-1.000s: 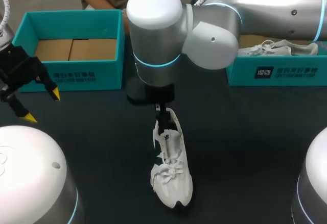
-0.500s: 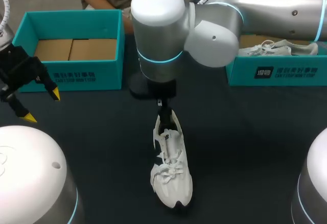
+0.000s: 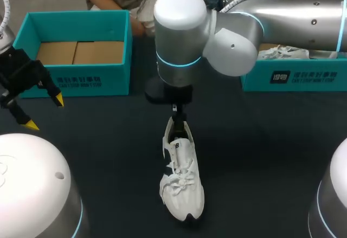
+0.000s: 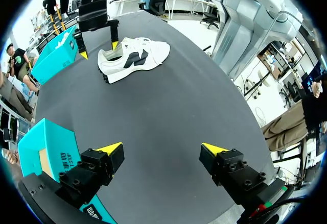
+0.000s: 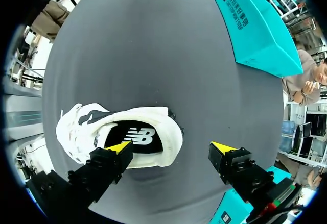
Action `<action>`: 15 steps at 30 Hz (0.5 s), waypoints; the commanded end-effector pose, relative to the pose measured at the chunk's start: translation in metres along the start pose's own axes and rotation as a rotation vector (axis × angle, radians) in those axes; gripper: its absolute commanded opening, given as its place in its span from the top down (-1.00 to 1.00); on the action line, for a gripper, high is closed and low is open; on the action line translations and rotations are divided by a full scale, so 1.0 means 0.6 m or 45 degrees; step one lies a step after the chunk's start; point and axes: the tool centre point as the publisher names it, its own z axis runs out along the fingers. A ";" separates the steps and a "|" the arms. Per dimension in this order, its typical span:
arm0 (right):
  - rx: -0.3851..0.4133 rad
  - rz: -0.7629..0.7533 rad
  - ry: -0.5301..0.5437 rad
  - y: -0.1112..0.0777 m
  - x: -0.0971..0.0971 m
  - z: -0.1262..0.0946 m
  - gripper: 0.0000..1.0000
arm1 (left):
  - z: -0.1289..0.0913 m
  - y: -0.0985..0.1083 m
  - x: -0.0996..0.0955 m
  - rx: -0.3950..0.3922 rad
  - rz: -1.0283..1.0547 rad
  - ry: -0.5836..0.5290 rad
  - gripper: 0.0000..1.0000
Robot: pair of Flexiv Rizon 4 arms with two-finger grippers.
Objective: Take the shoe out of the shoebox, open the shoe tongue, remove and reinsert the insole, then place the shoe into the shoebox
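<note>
The white shoe [image 3: 182, 189] stands on its sole on the dark table [image 3: 260, 151], outside both boxes. It sits roughly midway between them and nearer our side. Its toe points toward us and its heel toward the far edge, with the laces lying loose across the top. Through the opening we see the dark insole [image 5: 137, 137] lying inside.

Our right gripper [image 5: 171, 147] hangs just over the heel with its jaws apart. One yellow tip sits over the shoe's opening and the other lies beyond the heel over bare table, so the heel rim is between the fingers. We cannot tell whether either finger touches it.

Our left gripper [image 3: 44, 113] is well apart from the shoe, at our left side of the table, just in front of the left shoebox [image 3: 81, 83]. Its jaws stand wide apart over the tabletop, with nothing between them.

The left shoebox is teal and open at the top, and brown cardboard [image 3: 81, 52] lies flat on its floor. The right shoebox [image 3: 295, 78], also teal, is partly hidden behind our right arm [image 3: 293, 18]. It holds a second pale shoe [image 3: 284, 51], whose laces show above the front wall.
</note>
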 end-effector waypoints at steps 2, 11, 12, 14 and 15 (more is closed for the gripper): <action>-0.009 0.003 0.021 0.007 -0.010 0.028 -1.00 | 0.000 0.000 0.001 -0.003 0.000 0.000 -1.00; -0.014 0.021 0.051 0.003 -0.014 0.046 -1.00 | 0.000 0.000 0.001 -0.003 0.000 0.000 -1.00; -0.015 0.024 0.053 0.002 -0.013 0.048 -1.00 | 0.000 0.000 0.001 -0.003 0.000 0.000 -1.00; -0.016 0.027 0.058 0.000 -0.012 0.050 -1.00 | 0.000 0.000 0.001 -0.003 0.000 0.000 -1.00; -0.016 0.030 0.062 -0.002 -0.011 0.051 -1.00 | 0.000 0.000 0.001 -0.003 0.000 0.000 -1.00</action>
